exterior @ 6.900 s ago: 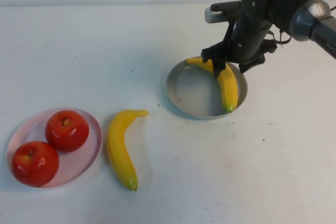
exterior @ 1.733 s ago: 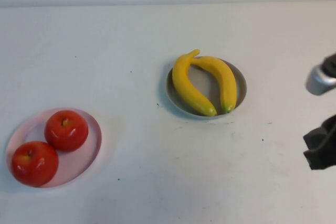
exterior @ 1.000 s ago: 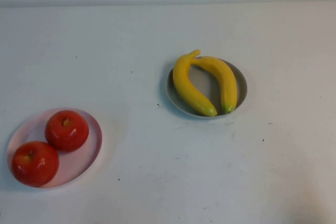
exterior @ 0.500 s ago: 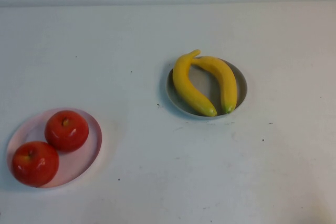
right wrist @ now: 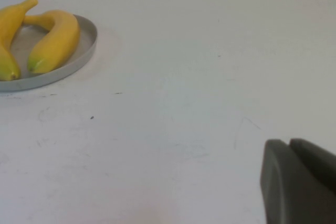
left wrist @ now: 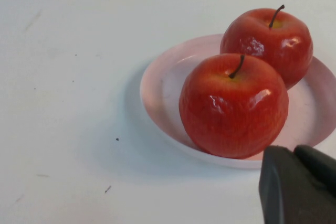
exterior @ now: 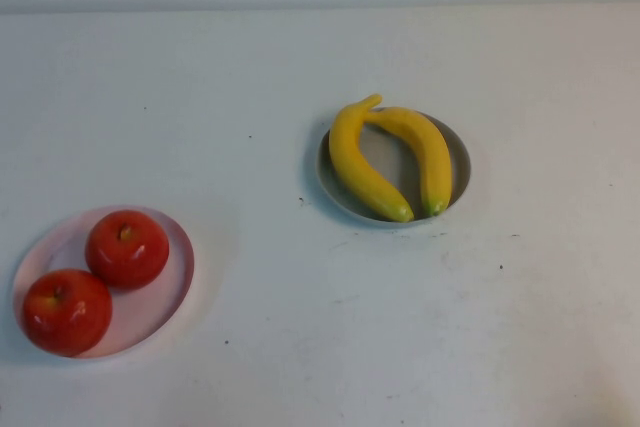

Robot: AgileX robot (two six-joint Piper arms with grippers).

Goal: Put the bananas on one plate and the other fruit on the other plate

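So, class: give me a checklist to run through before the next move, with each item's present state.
1. Both bananas on the grey plate: ok.
2. Both apples on the pink plate: ok.
3. No fruit loose on the table: ok.
4. Left gripper shut, holding nothing, beside the pink plate: ok.
5. Right gripper shut, holding nothing, away from the grey plate: ok.
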